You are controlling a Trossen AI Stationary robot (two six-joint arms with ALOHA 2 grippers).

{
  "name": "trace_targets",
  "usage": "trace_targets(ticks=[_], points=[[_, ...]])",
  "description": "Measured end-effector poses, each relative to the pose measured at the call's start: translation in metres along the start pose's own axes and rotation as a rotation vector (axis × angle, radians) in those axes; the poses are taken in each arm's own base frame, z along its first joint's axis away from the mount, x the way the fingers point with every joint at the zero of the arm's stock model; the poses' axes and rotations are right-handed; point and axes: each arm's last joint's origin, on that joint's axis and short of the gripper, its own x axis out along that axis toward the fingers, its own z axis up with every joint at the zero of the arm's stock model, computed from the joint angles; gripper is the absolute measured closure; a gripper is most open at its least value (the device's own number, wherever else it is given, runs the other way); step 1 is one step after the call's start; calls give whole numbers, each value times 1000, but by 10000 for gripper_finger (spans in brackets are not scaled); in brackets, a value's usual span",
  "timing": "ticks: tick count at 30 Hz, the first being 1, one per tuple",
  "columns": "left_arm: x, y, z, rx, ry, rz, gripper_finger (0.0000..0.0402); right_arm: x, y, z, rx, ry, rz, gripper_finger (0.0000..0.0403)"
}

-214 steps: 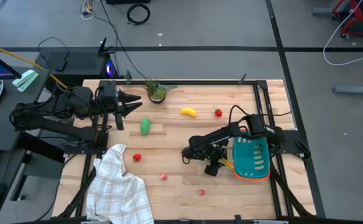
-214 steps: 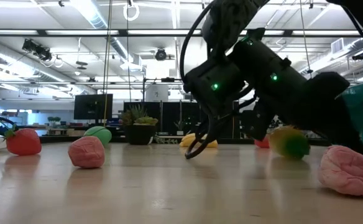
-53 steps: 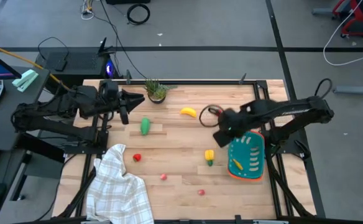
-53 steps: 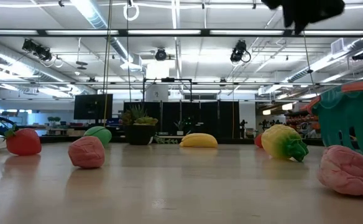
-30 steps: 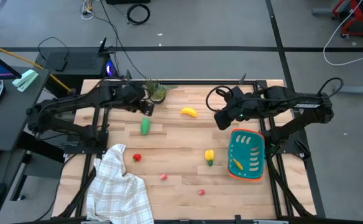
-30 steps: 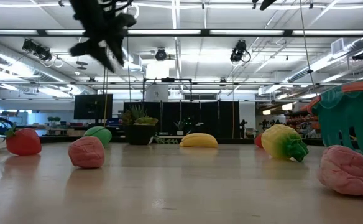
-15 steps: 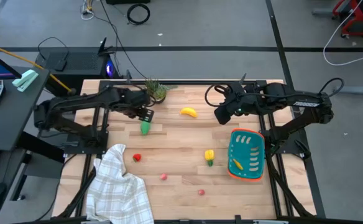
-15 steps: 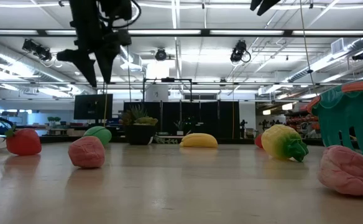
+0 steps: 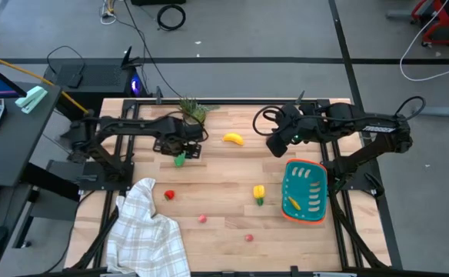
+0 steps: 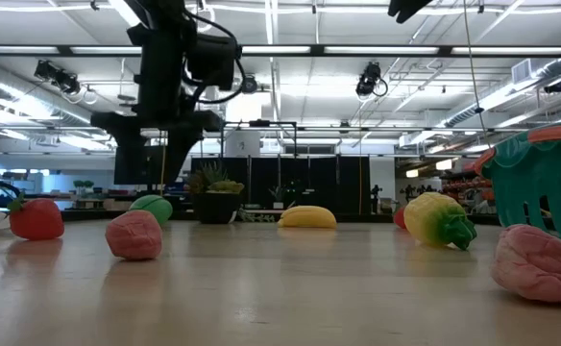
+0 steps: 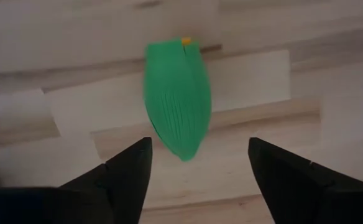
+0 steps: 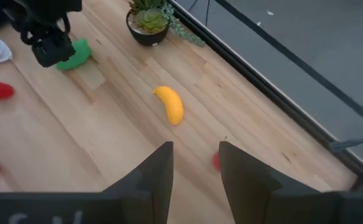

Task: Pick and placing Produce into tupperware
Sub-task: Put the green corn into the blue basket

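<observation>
I have the left claw (image 9: pixel 184 148) hanging directly over the green oblong vegetable (image 9: pixel 179 160), which lies flat on the wooden surface (image 9: pixel 217 185) just in front of the small potted plant (image 9: pixel 193 112). Through the left wrist camera its two fingers (image 11: pixel 128 174) are spread wide, one on each side of the vegetable's (image 11: pixel 177 96) near tip, and nothing is between them (no contact that I can make out from here).

The right claw (image 9: pixel 274 144) hovers above the far right part of the surface, empty, with its fingers (image 12: pixel 156 174) parted by a modest gap. Past them I see the yellow banana (image 12: pixel 171 104) and a small red fruit (image 12: pixel 215 161).

The teal tub (image 9: pixel 307 191) with the orange rim sits at the right edge, with a yellow piece showing inside it. Just beside it on its left lies the yellow pineapple (image 9: pixel 259 194). Other red fruits are scattered along the near side: one (image 9: pixel 169 195) close to the white checked cloth (image 9: pixel 146 231), one (image 9: pixel 202 218) near the middle, one (image 9: pixel 248 238) further right.
</observation>
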Motion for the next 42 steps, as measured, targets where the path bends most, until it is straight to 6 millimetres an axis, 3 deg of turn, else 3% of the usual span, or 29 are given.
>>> trace_targets(ticks=[13,22,42], points=[[19,-3,6,-27,21,63,124,0,0,-2,-26,29,15,266],[38,13,7,-53,49,123,124,0,-1,-3,-25,41,11,266],[55,17,24,28,-9,7,126,0,-1,-3,6,39,12,266]])
